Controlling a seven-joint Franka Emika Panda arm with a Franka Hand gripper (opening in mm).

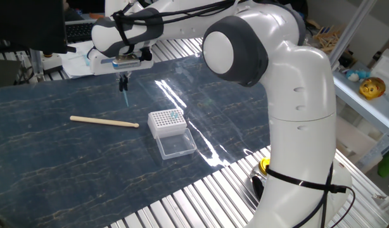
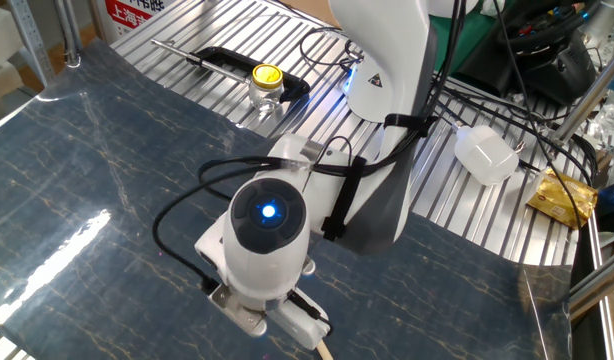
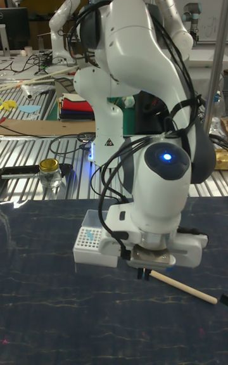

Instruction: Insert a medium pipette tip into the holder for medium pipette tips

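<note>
1. Dark marbled mat over a slatted metal bench (image 1: pixel 201 190); clutter, a jar (image 2: pixel 264 88) and further arms lie beyond, well apart from the pincer.
2. Pincer (image 1: pixel 123 80): raised above the mat, pointing down, jaws drawn close together on the upper end of the medium pipette tip (image 1: pixel 125 96), which hangs below them, apart from the mat. In the tall fixed view the tip cannot be made out under the pincer (image 3: pixel 142 272).
3. Holder (image 1: pixel 166 122): white rack, lid (image 1: pixel 177 145) folded open beside it; it stands lower on the mat than the pincer and off to its side, toward the arm's base. A few teal tips appear seated already.
4. Wooden stick (image 1: pixel 104 121): lies on the mat, below the pincer, one end near the holder.
5. Risk, slip: the grip is on a thin smooth cone; a quick traverse could tilt or drop it.
6. Risk, misalignment: the holes are small and close; a slightly tilted tip would strike the grid top and bend or pop free.
7. Risk, occupied hole: descent onto a seated tip would jam.
8. Risk, low approach: a low pass might clip the rack's edge and shift it.
</note>
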